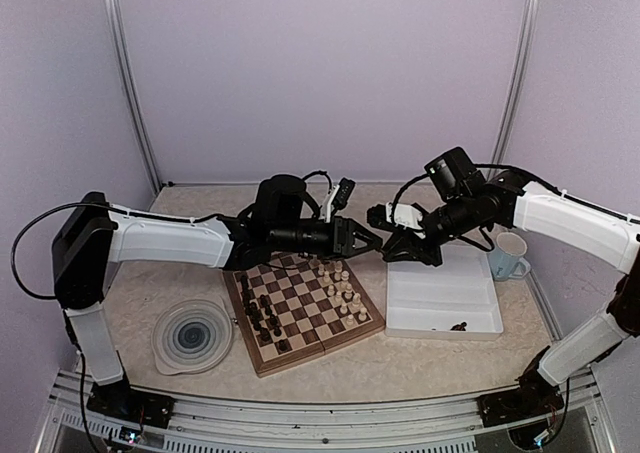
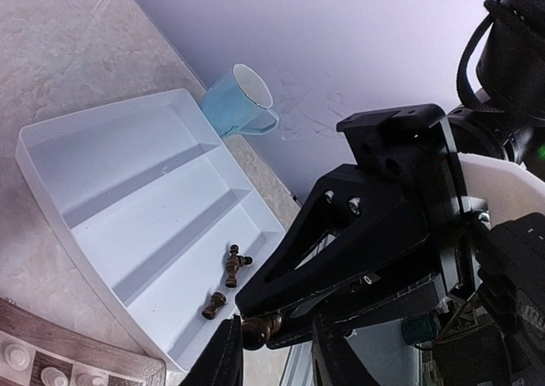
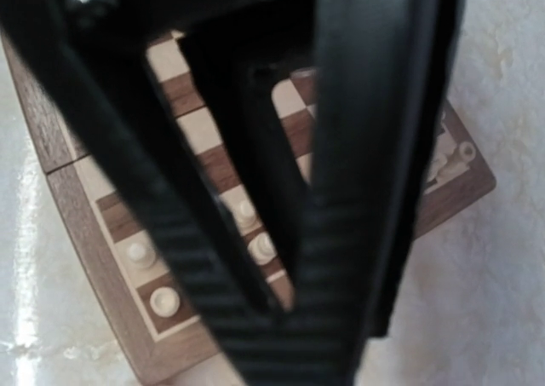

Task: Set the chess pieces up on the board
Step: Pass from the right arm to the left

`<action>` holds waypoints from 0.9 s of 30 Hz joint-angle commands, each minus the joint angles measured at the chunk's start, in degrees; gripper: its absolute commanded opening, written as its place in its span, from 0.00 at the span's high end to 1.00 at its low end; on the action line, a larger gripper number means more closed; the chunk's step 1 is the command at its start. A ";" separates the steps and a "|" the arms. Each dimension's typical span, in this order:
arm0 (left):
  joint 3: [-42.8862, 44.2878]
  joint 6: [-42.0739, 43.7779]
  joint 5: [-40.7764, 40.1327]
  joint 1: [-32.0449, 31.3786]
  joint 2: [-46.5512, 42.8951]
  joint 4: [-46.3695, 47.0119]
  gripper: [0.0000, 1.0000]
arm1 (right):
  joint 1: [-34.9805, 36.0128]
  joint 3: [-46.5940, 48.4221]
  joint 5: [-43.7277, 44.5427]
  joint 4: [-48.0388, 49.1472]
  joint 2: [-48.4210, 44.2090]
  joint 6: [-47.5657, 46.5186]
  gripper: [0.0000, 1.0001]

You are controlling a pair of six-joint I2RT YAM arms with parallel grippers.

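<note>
A: Where is the dark piece (image 2: 260, 329) being held?

B: It is being pinched at the tips of the right gripper (image 2: 266, 316), whose jaws are all but closed on it. This is in mid-air between the board (image 1: 310, 351) and the tray (image 1: 440, 293). The left gripper (image 2: 277, 352) is being presented part open, one finger on either side of the piece. No firm pinch by it is being shown.

A: How is the handling being judged?

B: As light, hard turned wood. It is smooth and round, so it is likely to roll or twist out of a loose pinch. It is not being rated fragile. Hold is best taken across the thicker lower body, clear of the right fingertips, with the piece's axis square to the pads.

A: And the rest?

B: Cream pieces (image 1: 345, 293) are being stood on the board's right side and dark pieces (image 1: 262, 318) on its left. A few dark ones (image 2: 237, 262) are lying at the tray's near end.
</note>
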 commanded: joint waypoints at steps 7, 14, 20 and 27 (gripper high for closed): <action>1.64 -1.32 1.01 -1.04 1.64 1.62 0.65 | -0.33 1.16 -1.87 0.84 -1.37 0.43 0.92; 2.23 -1.97 2.45 -1.06 2.56 2.11 0.75 | -0.28 0.87 -1.54 1.05 -1.44 0.58 0.92; 2.37 -2.14 3.84 -1.04 3.09 2.72 0.87 | -0.28 1.29 -1.87 1.05 -1.12 0.74 0.92; 2.62 2.80 1.93 0.06 1.65 -1.95 0.96 | -1.74 -0.68 -1.12 2.01 -2.31 1.68 0.71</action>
